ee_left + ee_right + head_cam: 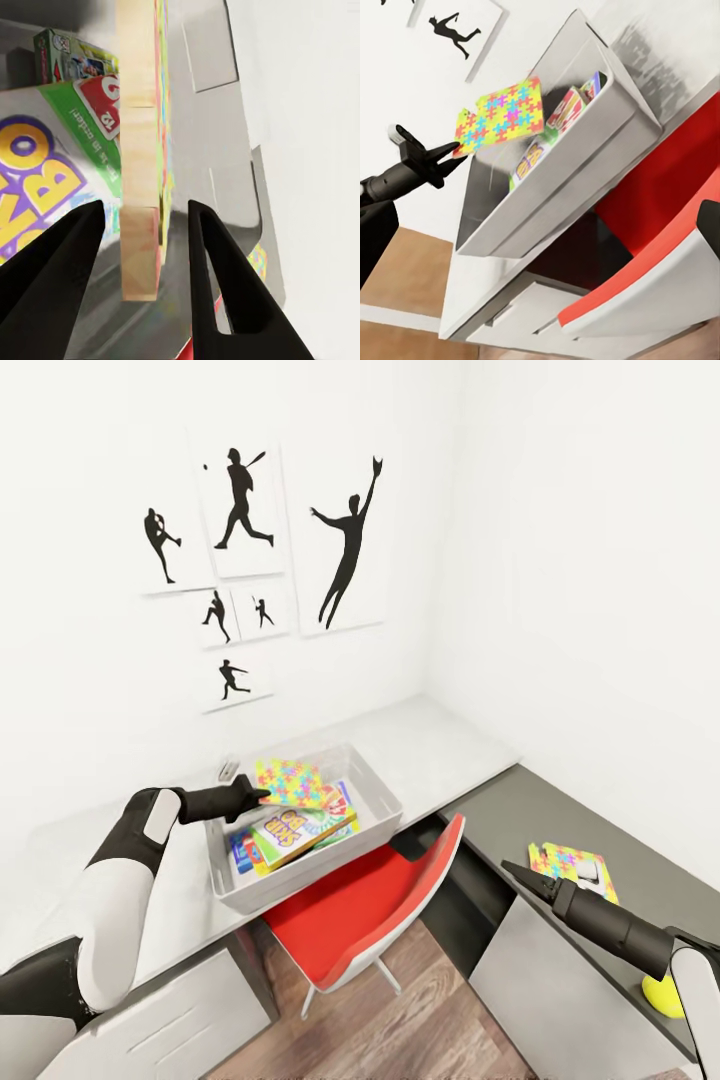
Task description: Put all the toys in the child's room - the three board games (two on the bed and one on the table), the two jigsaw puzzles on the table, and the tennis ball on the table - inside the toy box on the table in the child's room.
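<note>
Two end effectors in the head view: my left end effector (262, 794) is over the far-left rim of the toy box (385, 815), fingers either side of the edge of a jigsaw puzzle (293, 781) that hangs tilted above the board games (300, 830) lying inside. That box sits on the pale desk (440, 745), with a red chair (385, 905) tucked in front. My right end effector (520, 876) hovers off to the right, fingers spread wide apart, near the second jigsaw puzzle (572, 863) lying flat on the dark desk section; the tennis ball (662, 995) sits nearer me, by my forearm.

Left wrist view: my fingers (56, 277) are spread, with the puzzle's wooden edge between them; whether they actually touch it, can't tell. The yellow-green game is beside it.

Right wrist view: the puzzle is held up over the box at my left end effector.
</note>
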Controlling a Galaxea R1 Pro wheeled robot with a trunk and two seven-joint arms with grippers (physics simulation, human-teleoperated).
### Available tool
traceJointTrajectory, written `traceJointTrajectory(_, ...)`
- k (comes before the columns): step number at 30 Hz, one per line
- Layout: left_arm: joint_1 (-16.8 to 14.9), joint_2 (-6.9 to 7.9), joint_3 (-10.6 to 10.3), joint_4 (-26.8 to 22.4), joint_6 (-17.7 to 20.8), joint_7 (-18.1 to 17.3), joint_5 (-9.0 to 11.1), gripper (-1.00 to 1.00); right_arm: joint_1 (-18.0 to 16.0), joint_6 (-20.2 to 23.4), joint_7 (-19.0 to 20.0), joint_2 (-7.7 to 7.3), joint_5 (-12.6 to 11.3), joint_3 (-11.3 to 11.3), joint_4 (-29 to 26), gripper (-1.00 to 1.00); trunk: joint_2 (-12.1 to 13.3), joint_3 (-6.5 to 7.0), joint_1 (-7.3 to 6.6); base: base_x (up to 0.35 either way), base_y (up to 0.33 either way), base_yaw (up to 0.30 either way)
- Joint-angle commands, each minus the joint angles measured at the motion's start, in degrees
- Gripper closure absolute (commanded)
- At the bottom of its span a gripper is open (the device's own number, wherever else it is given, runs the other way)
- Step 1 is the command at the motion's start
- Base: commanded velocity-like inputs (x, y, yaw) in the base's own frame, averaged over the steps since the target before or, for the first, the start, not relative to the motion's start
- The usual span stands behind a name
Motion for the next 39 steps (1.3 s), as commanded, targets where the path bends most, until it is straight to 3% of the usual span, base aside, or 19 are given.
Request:
traceJointTrajectory(1,-0.1,-0.07,0.3,0.0,0.2,0.8,-0.1,1.00,-0.1,0.2,0.3,0.00,0.2,-0.1,0.0,-1.00,-0.1,-0.21,0.03,0.000,0.000,0.000)
traceJointTrajectory(17,-0.1,-0.21,0.3,0.0,0.0,2.2,0.0,1.00,-0.1,0.3,0.3,0.00,0.2,-0.1,0.0,-1.00,-0.1,-1.58,0.03,0.000,0.000,0.000)
traceJointTrajectory(39,-0.1,-0.75,0.3,0.2,1.6,2.0,0.3,1.00,-0.1,0.3,0.3,0.00,0.3,-0.1,0.0,-1.00,-0.1,-1.70,0.03,0.000,0.000,0.000)
